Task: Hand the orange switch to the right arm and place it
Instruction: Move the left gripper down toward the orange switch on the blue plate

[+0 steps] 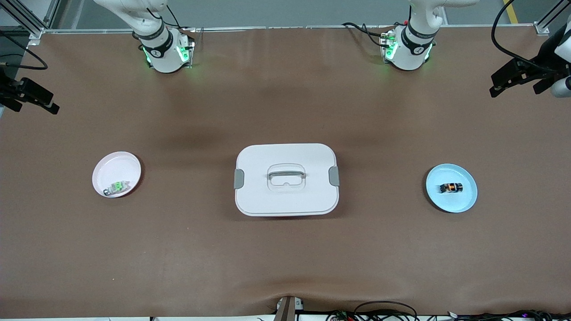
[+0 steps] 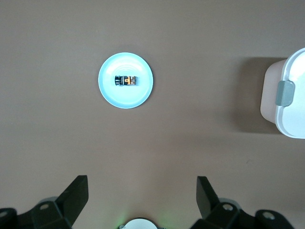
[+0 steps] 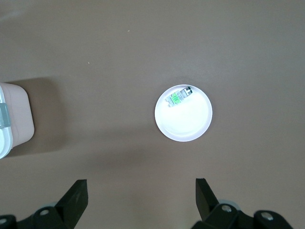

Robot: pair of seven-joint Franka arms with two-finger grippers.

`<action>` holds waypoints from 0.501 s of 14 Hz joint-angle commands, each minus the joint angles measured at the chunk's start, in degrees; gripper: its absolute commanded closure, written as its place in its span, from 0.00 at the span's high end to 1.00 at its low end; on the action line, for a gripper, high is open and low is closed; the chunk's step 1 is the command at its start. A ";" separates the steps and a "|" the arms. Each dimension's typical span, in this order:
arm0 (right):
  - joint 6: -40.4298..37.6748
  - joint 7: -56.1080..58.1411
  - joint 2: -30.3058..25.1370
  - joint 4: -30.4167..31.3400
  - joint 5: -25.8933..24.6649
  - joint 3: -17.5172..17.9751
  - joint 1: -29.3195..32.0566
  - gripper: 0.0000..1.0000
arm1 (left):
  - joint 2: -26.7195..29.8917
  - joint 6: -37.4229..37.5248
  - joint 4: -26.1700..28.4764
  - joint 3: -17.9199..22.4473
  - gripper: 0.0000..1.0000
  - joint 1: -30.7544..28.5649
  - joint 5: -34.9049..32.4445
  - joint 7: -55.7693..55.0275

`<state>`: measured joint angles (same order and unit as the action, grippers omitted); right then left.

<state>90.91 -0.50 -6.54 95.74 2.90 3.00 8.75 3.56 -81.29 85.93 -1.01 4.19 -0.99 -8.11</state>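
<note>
Nearest the front camera among the things on the brown counter [image 1: 285, 258] is the white lidded box [image 1: 286, 179], which sits at the middle with its lid on, a grey latch at each short end and a recessed handle in the top. Toward the left arm's end of the counter lies a light blue plate [image 1: 464, 200], and the orange switch [image 1: 450, 187] rests on it near its middle, lying on its side with the orange face glowing; the left wrist view shows the same switch [image 2: 127, 80] on the same plate [image 2: 125, 98]. Toward the right arm's end lies a pale pink plate [image 1: 113, 167] holding a small clear-and-green component [image 1: 117, 187] close to the rim nearer the front camera. The left hand [image 2: 142, 195] hangs high over the counter above the blue plate's area, its two fingers spread wide and holding nothing. The right hand [image 3: 141, 196] hangs likewise over the counter near the pink plate, fingers spread wide and empty. Both arms wait, well apart from the plates and the box.
</note>
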 commanded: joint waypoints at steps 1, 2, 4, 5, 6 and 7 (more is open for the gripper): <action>-0.74 0.41 0.56 -1.08 -0.97 0.52 0.39 1.00 | -0.30 1.05 -1.02 0.04 1.00 -0.15 0.12 0.38; -0.74 0.41 0.74 -1.08 -0.97 0.52 0.39 1.00 | -0.30 1.05 -1.02 0.04 1.00 -0.15 0.12 0.38; -0.74 0.41 0.74 -1.08 -0.97 0.52 0.39 1.00 | -0.39 1.05 -1.02 0.04 1.00 -0.24 0.12 0.38; -0.74 0.41 0.74 -1.08 -0.97 0.61 0.39 1.00 | -0.83 1.05 -1.11 0.13 1.00 -0.24 0.12 0.38; -0.74 0.41 0.74 -1.08 -0.88 0.61 0.30 1.00 | -1.53 1.05 -1.37 0.13 1.00 -0.32 0.12 0.38; -0.74 0.41 0.74 -1.08 -0.88 0.61 0.39 1.00 | -1.97 1.05 -1.20 0.13 1.00 -0.32 0.12 0.64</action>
<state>90.90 -0.50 -6.31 95.74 2.90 3.10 8.75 3.10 -81.18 85.93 -1.00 4.12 -0.99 -8.11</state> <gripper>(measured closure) 0.000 0.000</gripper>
